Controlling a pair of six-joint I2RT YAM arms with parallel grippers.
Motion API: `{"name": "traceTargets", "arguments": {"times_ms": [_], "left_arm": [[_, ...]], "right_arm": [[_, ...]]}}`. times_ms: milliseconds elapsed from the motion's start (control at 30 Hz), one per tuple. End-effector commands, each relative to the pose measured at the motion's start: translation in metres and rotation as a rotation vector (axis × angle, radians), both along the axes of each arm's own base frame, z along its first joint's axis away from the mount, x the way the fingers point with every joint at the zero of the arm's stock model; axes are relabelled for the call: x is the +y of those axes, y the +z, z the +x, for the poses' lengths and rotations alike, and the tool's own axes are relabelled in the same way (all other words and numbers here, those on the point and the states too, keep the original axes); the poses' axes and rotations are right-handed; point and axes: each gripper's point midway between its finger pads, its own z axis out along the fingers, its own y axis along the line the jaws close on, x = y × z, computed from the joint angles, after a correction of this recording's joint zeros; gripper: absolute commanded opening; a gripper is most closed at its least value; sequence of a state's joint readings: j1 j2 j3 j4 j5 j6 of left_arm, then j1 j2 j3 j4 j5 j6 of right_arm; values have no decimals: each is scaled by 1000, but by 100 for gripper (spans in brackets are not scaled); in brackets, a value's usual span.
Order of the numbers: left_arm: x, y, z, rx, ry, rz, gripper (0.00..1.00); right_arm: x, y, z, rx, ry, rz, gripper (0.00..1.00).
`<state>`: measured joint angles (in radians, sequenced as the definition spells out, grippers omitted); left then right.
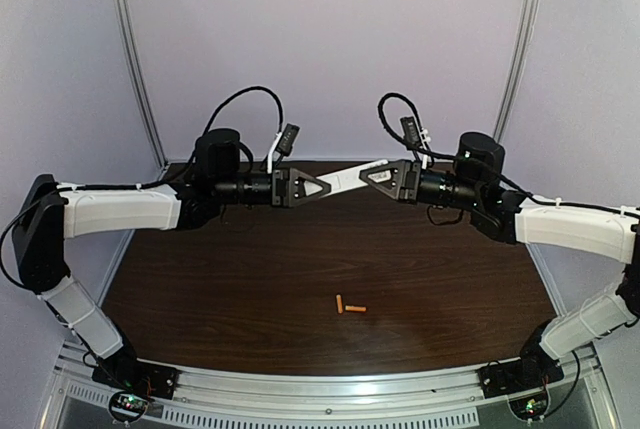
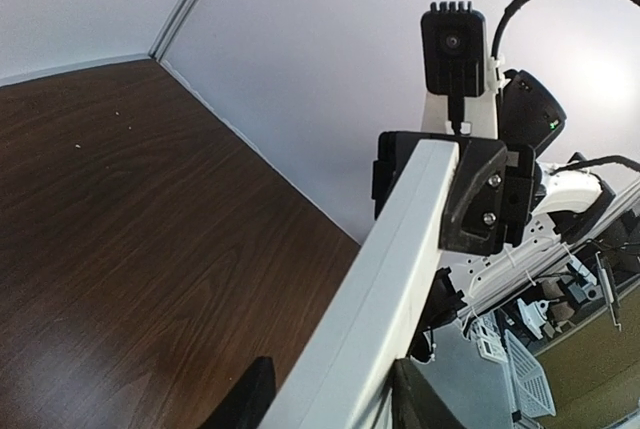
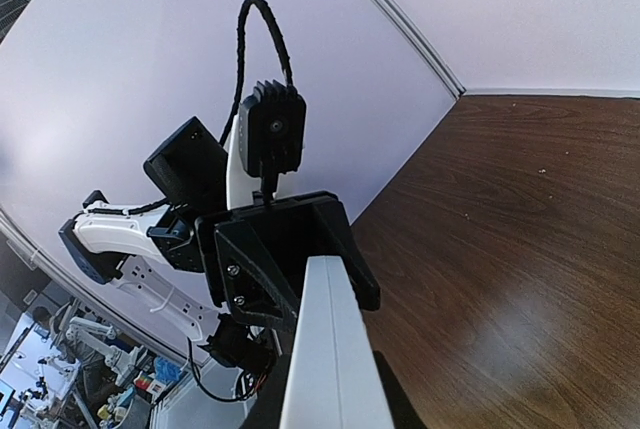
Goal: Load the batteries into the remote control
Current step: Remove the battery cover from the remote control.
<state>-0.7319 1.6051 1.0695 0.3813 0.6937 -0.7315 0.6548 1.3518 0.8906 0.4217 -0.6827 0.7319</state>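
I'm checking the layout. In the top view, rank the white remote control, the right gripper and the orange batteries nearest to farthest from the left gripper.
From the left gripper:
1. slim white rectangular remote control: between its fingers, aloft.
2. right gripper: at the remote's other end.
3. two tiny orange cylindrical batteries: front of the brown wooden table.

The remote control [image 3: 322, 349] reaches the left gripper [image 3: 315, 254], seemingly clasped.

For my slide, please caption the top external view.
The remote control hangs between the left gripper and right gripper; two batteries lie on the table.
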Motion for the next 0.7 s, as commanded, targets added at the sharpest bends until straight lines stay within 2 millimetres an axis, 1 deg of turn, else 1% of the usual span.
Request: {"name": "traceTargets", "arguments": {"times_ms": [0, 133, 300, 333, 433, 500, 600, 667], "left_arm": [[3, 16, 5, -46, 11, -78, 37], [12, 13, 7, -32, 17, -91, 34], [14, 12, 6, -41, 25, -80, 33], [15, 11, 7, -39, 29, -75, 35], [16, 11, 8, -41, 40, -67, 44], [16, 12, 10, -42, 51, -59, 47], [17, 10, 13, -43, 67, -43, 48], [17, 8, 13, -41, 71, -37, 45]], "right_arm": [[-3, -2, -4, -3, -4, -16, 0], [-6, 1, -5, -8, -10, -14, 0], [-10, 4, -5, -8, -12, 3, 0], [-11, 5, -5, -9, -14, 7, 0], [-11, 8, -5, -8, -13, 16, 0], [-11, 8, -5, -4, -7, 23, 0], [-10, 8, -5, 0, -2, 34, 0], [-10, 7, -5, 0, -4, 35, 0]]}}
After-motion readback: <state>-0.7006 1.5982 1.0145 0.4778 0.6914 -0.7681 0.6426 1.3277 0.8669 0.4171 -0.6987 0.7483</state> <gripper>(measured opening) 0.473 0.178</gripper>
